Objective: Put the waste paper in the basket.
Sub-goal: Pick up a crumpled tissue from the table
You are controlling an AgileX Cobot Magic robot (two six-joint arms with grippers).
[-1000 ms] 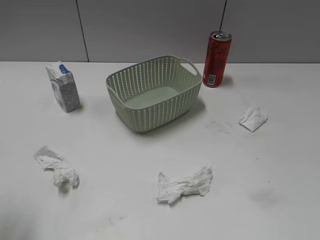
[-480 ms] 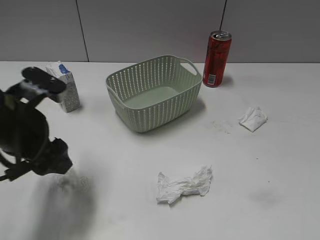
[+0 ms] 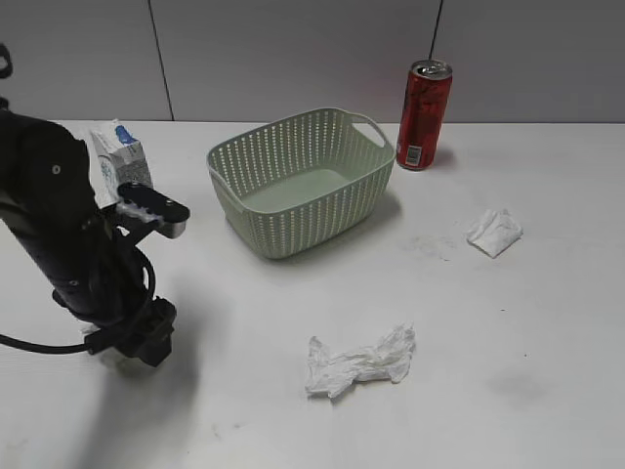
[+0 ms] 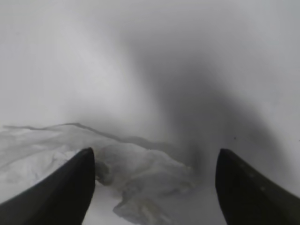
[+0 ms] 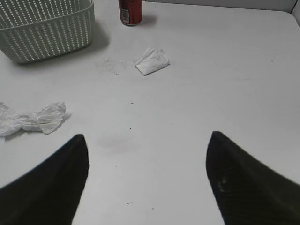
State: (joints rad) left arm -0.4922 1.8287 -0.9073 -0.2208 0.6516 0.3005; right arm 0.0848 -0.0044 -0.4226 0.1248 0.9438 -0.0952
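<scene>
The pale green basket (image 3: 298, 181) stands at the back middle of the table; its wall also shows in the right wrist view (image 5: 44, 33). One waste paper wad (image 3: 359, 362) lies in front of it, also seen in the right wrist view (image 5: 33, 119). A smaller wad (image 3: 494, 232) lies at the right, also in the right wrist view (image 5: 151, 61). My left gripper (image 3: 132, 342) is open, low over the third wad (image 4: 140, 176), which lies between its fingers (image 4: 152, 187). The arm hides that wad in the exterior view. My right gripper (image 5: 145, 180) is open and empty above bare table.
A red drink can (image 3: 424, 115) stands behind the basket to the right. A grey-and-blue carton (image 3: 122, 166) stands at the back left, just behind my left arm. The white table (image 3: 547, 322) meets a grey wall at the back.
My left arm came into view from the left and dropped over the left wad, now hiding it. The other wads, basket and can have not moved.
</scene>
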